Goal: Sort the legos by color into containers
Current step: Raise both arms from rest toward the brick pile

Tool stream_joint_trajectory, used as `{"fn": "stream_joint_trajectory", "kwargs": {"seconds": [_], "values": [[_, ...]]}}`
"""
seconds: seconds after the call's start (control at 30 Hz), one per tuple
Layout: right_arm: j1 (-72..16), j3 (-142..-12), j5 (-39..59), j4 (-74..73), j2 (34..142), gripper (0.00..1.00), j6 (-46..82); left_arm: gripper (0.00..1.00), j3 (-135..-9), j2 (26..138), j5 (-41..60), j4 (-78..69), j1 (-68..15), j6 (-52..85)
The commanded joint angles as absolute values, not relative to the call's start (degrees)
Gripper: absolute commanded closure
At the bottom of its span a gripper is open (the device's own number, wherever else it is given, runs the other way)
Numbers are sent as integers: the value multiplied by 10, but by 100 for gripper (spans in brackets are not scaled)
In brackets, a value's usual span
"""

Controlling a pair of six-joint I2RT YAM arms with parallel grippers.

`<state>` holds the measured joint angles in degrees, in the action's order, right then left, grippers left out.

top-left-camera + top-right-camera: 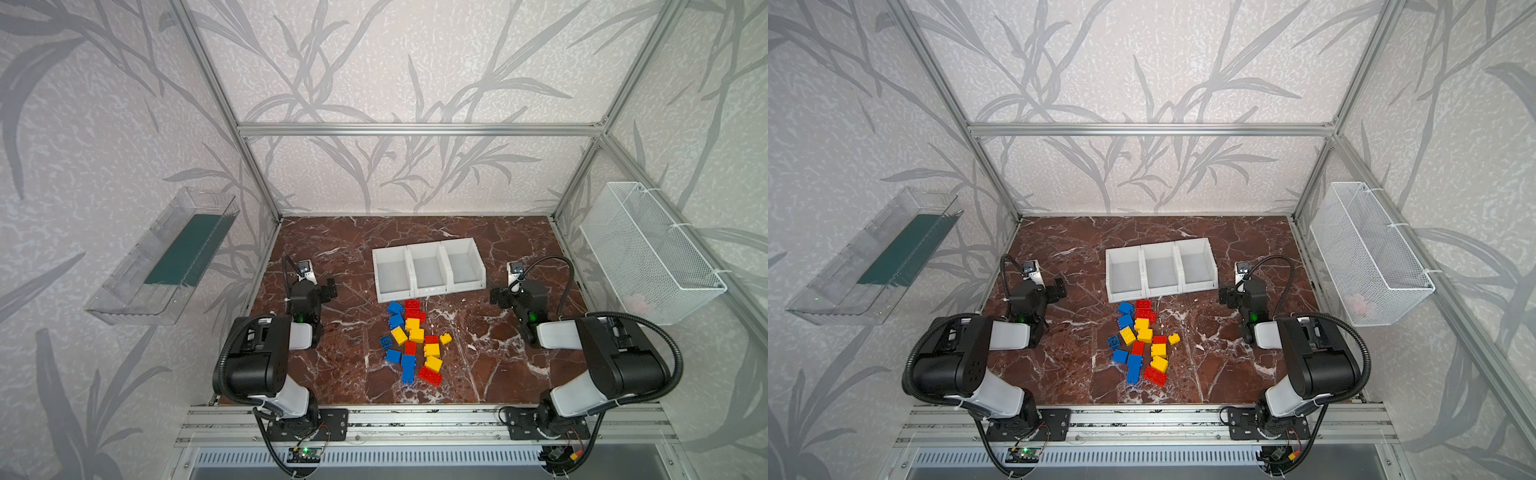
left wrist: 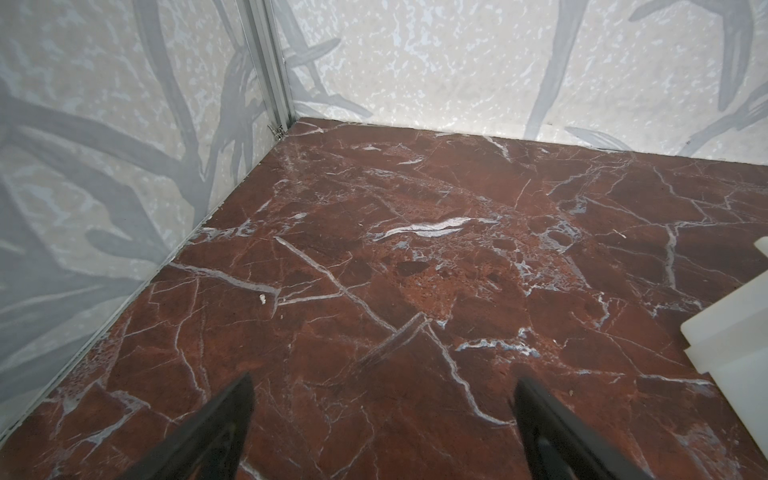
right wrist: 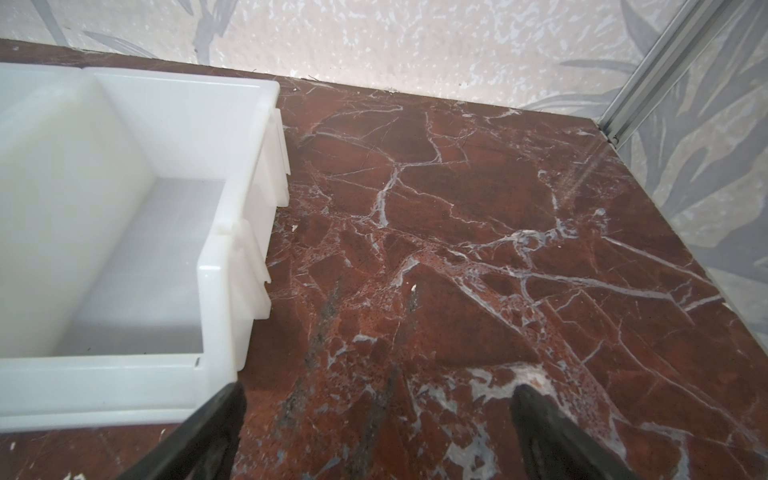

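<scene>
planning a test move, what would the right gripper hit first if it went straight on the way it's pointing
Probably the bare red-brown marble tabletop: the open right gripper points down and forward past the white plastic bin, which sits just beside its line. Depth is unclear.

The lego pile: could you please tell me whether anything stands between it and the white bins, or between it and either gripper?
Nothing visible does. In both top views the lego pile lies just in front of the white bins, and only bare marble table separates it from the open left gripper and right gripper.
</scene>
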<state>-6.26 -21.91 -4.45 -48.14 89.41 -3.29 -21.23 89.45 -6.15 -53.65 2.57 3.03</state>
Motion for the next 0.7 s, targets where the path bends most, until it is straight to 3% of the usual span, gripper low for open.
{"fn": "stream_joint_trajectory", "kwargs": {"seconds": [0.0,0.4,0.47,0.53,0.67], "values": [[-60,-232,-47,-485,884,1,-33,1,-214,899,-65,-546,23,24],[-60,-231,-47,-485,884,1,-34,1,-213,898,-67,-547,24,24],[-60,-222,-60,-510,876,1,-33,1,-205,871,-105,-544,20,35],[-69,-219,-68,-476,822,1,-42,1,-214,796,-133,-469,7,28],[-130,-302,-103,-174,672,1,-51,1,-321,656,-138,-127,-12,66]]}}
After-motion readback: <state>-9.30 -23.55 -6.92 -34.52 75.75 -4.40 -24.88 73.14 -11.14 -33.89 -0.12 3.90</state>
